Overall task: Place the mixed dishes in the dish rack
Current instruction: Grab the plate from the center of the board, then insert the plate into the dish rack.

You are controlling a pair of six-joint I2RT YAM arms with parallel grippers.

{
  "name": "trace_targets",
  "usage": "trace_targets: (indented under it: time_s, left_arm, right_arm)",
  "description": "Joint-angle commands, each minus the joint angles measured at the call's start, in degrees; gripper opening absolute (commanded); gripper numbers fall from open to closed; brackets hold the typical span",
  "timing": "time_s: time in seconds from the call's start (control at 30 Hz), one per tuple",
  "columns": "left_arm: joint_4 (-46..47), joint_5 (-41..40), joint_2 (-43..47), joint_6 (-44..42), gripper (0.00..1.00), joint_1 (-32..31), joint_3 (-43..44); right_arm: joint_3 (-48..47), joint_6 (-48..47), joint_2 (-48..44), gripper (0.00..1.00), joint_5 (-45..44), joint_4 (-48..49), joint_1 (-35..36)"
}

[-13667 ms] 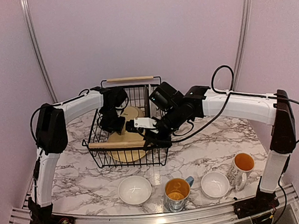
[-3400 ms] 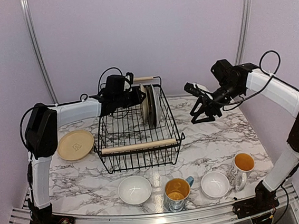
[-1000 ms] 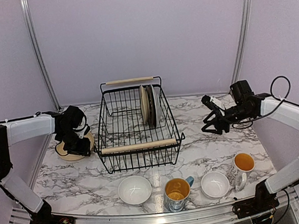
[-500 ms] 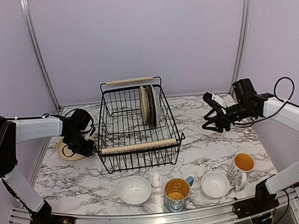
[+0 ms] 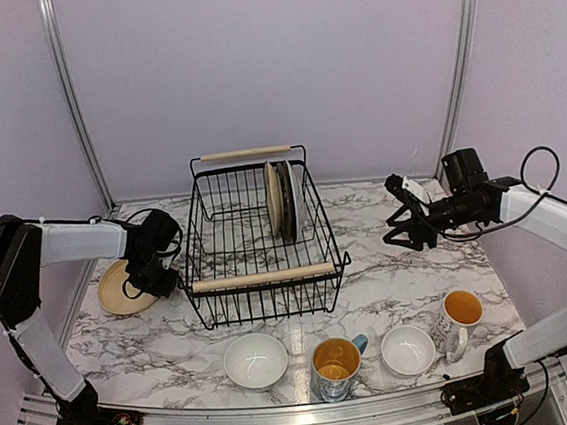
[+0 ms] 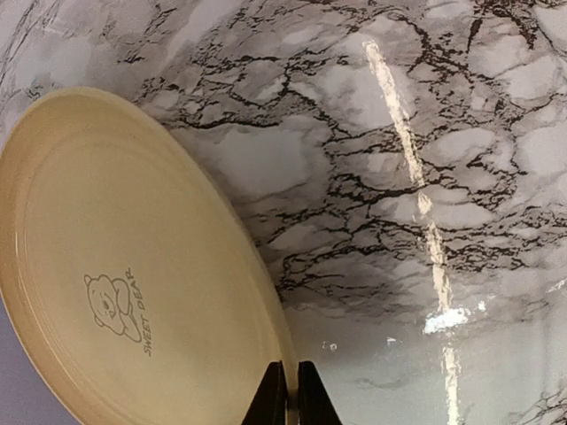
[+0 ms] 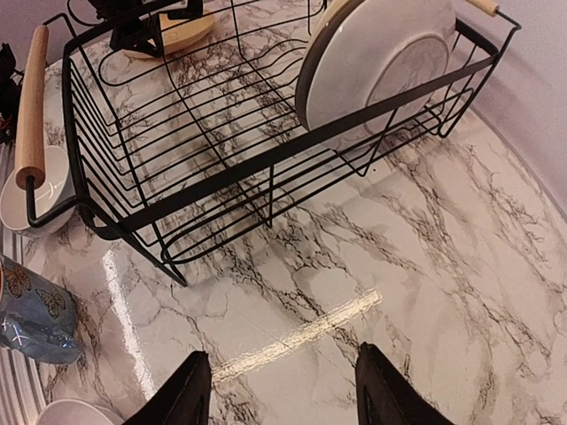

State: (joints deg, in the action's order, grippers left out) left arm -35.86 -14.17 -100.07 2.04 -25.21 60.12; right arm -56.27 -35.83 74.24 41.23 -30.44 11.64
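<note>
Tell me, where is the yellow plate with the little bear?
In the top view, the pale yellow plate is at the marble table's left side, just left of the black dish rack, with the left gripper shut on its rim.

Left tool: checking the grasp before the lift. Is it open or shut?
Shut: the left tool pinches the rim of the pale yellow bear plate in its wrist view.
</note>
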Motion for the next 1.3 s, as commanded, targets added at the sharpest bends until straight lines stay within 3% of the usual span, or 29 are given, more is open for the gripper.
trace_targets:
  time_s: [0.0,0.17,0.27,0.47,0.83,1.27]
  left_arm:
    - [-6.28,-1.81,6.54,3.32,0.02,-0.27,4.69]
    - [-10.37,-0.79,16.75,7.59,0.0,-0.68,14.87]
    - [-7.93,5.04,21.42,9.84,0.0,-1.08,22.35]
    - [12.39,24.5,25.02,15.43,0.0,-2.67,24.36]
    - [40.49,44.14,9.3,24.46,0.0,-3.44,23.38]
    - [50.25,55.61,-8.86,28.25,0.0,-2.3,30.01]
  right_arm:
    - [0.94,-0.24,-0.47,0.54,-0.72,0.96,-0.35]
    - [0.99,-0.34,0.9,0.53,-0.85,0.99,-0.31]
    - [0.99,-0.29,1.84,0.53,-1.05,0.99,-0.3]
    - [0.9,-0.69,3.14,0.53,-1.96,0.9,-0.37]
    - [1.25,-0.64,4.81,0.53,-2.11,1.06,-0.38]
    - [1.43,-0.74,6.07,0.53,-3.25,0.99,-0.3]
